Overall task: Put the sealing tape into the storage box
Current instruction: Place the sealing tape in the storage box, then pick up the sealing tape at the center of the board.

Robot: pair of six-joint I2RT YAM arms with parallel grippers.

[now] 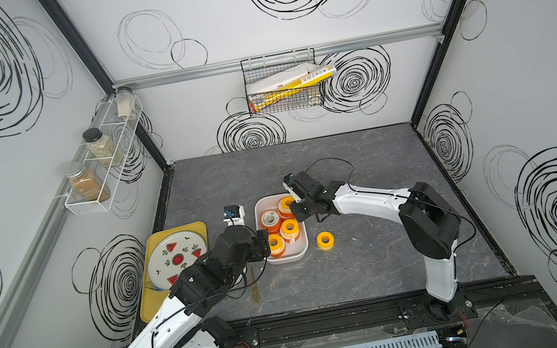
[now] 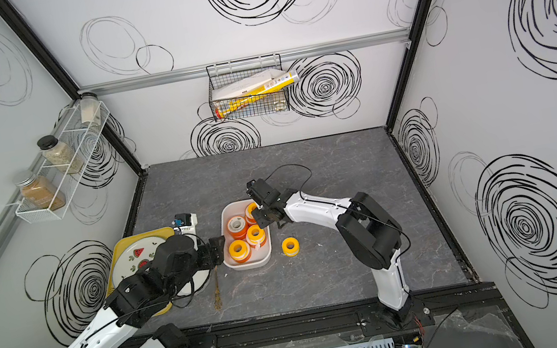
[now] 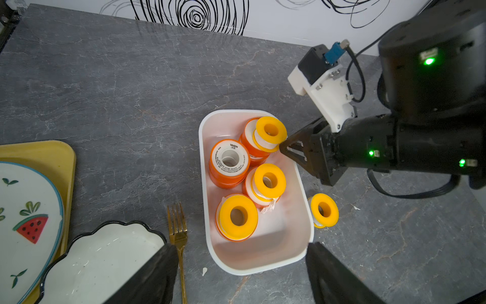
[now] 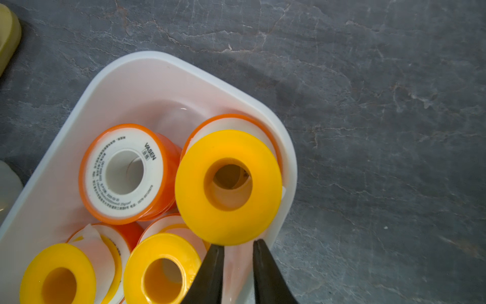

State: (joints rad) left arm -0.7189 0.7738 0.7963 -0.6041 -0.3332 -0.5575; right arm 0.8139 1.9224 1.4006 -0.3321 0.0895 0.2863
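Left gripper (image 3: 242,246) hangs wide over white plastic storage box (image 3: 263,250); right gripper (image 4: 238,243), narrowed, probably steadying perched yellow-spooled sealing tape roll (image 4: 228,147).

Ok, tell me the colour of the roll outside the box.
Yellow roll, white tape; left wrist view shows it best.

Base of the right gripper (image 4: 238,243) runs off the frame edge, lower roll (image 4: 236,122) ahead of the jaws is mostly hidden by top roll (image 4: 194,189), box (image 4: 147,68) end under the jaws is cropped, orange roll (image 4: 123,205) print reads VASEN.
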